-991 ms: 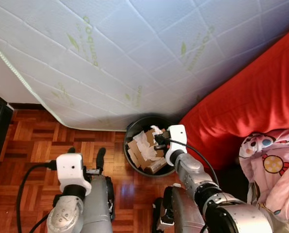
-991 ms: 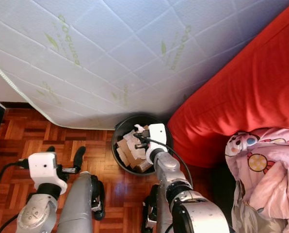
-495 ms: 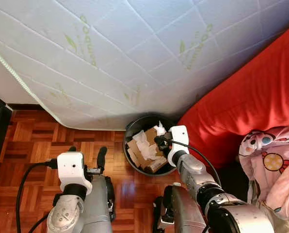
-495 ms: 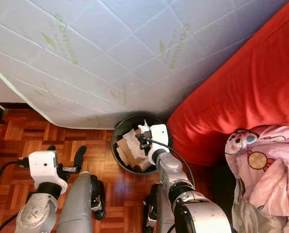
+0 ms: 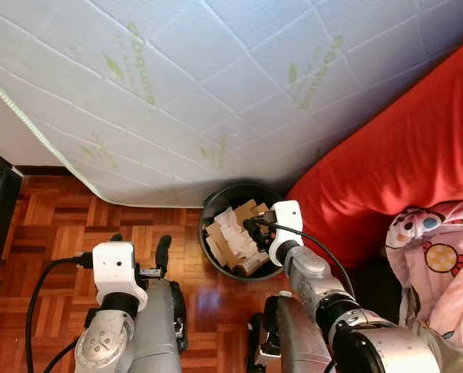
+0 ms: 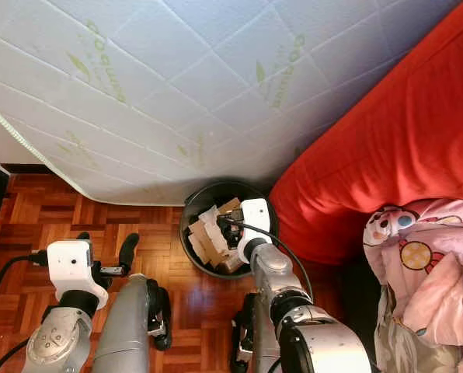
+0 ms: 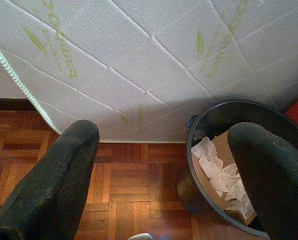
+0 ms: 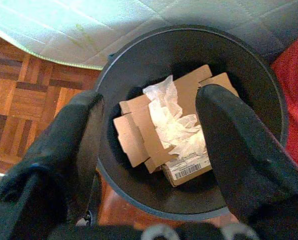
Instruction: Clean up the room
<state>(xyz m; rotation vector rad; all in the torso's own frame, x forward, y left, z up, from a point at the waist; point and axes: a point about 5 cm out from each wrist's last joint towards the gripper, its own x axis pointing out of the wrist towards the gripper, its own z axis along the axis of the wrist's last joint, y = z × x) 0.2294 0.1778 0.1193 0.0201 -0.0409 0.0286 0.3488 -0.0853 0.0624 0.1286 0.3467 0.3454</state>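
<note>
From the head, the black waste bin (image 5: 240, 233) sits on parquet floor (image 5: 53, 225), wedged between a leaning white mattress (image 5: 177, 85) at 12 o'clock and red bedding (image 5: 402, 155) at 3; the right gripper (image 5: 256, 225) hovers above it. Left wrist: left gripper (image 7: 164, 175) fingers spread, empty. Right wrist: fingers (image 8: 234, 150) released over cardboard (image 8: 139, 135) and crumpled paper (image 8: 176, 120).
</note>
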